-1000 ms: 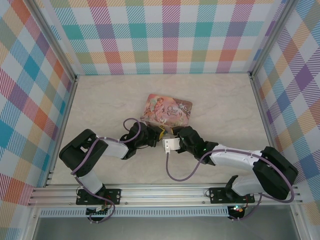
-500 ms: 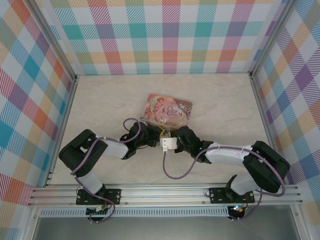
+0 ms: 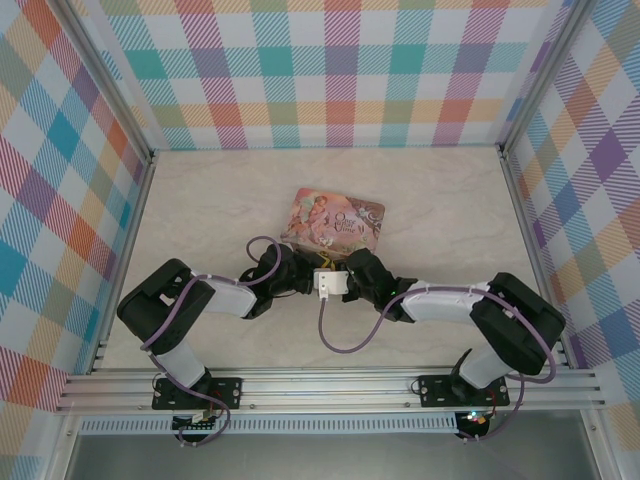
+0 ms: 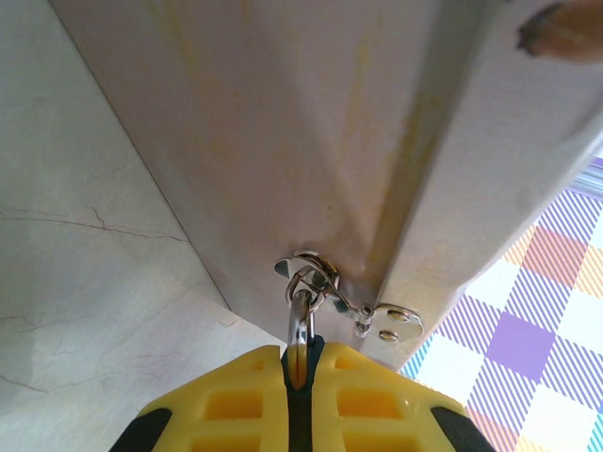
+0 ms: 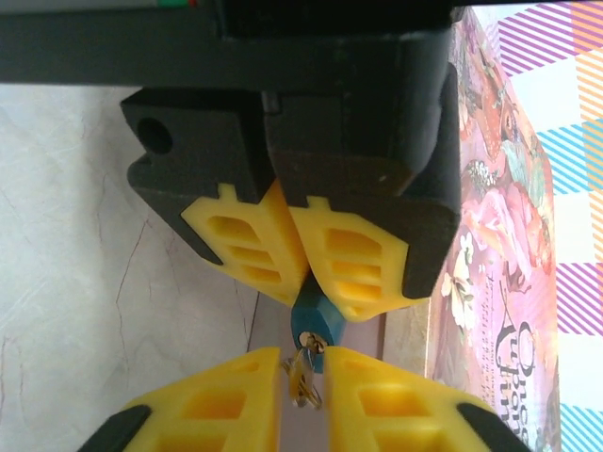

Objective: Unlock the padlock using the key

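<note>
The left gripper [image 5: 306,275] is clamped on the padlock [image 5: 312,320], whose blue body protrudes from between its yellow fingers. In the left wrist view, the silvery shackle [image 4: 300,325] passes through the hasp [image 4: 318,275] on the side wall of the pink tin [image 3: 335,222]. The right gripper [image 5: 301,367] is closing on the key [image 5: 301,379], which meets the padlock's free end, and both grippers converge at the tin's near edge on the table [image 3: 200,200].

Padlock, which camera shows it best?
Right wrist: the padlock shows its blue body, clamped in the left gripper, with the key at its base. Left wrist shows its shackle through the hasp on the tin. In the top view it is hidden.
</note>
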Robot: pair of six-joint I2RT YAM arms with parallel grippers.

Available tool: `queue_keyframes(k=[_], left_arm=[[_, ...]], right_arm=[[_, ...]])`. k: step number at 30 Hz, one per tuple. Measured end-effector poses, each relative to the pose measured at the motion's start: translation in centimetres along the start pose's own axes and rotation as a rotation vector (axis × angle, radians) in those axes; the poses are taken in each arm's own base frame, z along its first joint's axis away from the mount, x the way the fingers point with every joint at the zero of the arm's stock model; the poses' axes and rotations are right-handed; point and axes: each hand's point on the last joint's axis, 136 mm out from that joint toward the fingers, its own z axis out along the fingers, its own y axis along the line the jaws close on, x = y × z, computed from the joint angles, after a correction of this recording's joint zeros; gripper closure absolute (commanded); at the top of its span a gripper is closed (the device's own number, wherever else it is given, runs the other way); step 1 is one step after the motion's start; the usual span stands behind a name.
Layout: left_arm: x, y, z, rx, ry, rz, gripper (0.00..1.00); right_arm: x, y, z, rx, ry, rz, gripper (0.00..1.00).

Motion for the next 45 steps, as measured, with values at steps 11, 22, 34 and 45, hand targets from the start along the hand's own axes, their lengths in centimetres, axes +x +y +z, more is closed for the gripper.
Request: queue_keyframes(k=[11,22,34,45], left_arm=[[-0.21,-0.02,-0.06,-0.001,-0.013,-0.001,1.0],[0.05,-0.19,-0.07,0.002,0.001,-0.003,1.0],[0.0,-0.01,-0.1,-0.006,-0.002,-0.013,1.0],[-0.19,-0.03,-0.1,-0.005,-0.013,-0.013,1.0]], right_arm=[[0.2,-0.32,0.02,0.019,0.014,0.067,1.0],[0.14,-0.36,-0.49,-0.009,0.048,0.488,1.0],[-0.64,0.14,-0.36,-0.079,0.021,1.014,1.0],[-0.6,-0.02,-0.24,-0.114,0.001,1.135,1.0]])
